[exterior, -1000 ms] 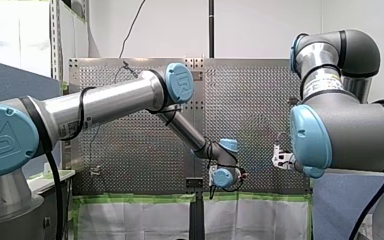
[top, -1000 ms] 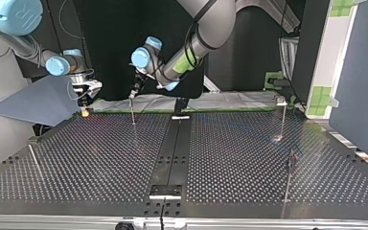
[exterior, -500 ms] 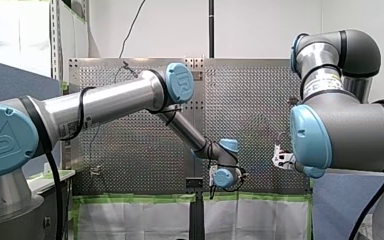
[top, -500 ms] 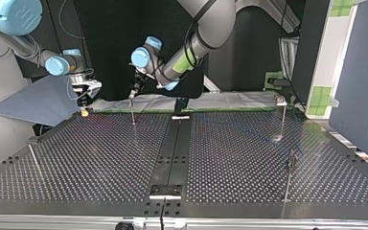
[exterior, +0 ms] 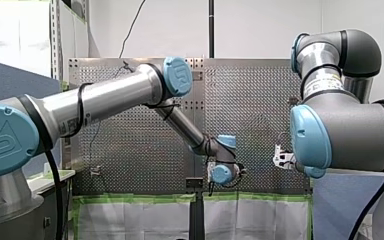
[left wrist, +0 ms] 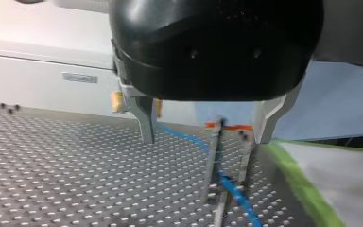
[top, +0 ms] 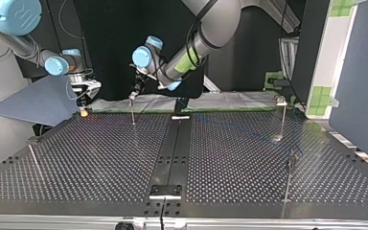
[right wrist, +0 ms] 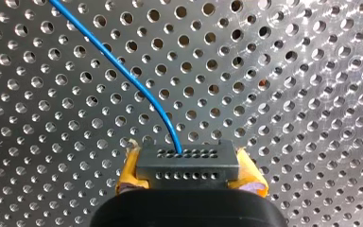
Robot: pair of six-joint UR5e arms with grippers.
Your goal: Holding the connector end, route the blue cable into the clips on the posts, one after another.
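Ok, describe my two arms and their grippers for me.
Both arms are silver tubes with grey joints and light-blue round caps. My left arm carries a black cable looped around it and a green tape band; my right arm has a white printed label. My left gripper is a black housing with metal fingers; my right gripper is black with yellow pads.

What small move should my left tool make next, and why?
Probably keep my left tool open and lift it back away from the post and the blue cable: it stands open with both showing between its fingers, and my right tool holds the connector, so the cable can then be guided into the clip.
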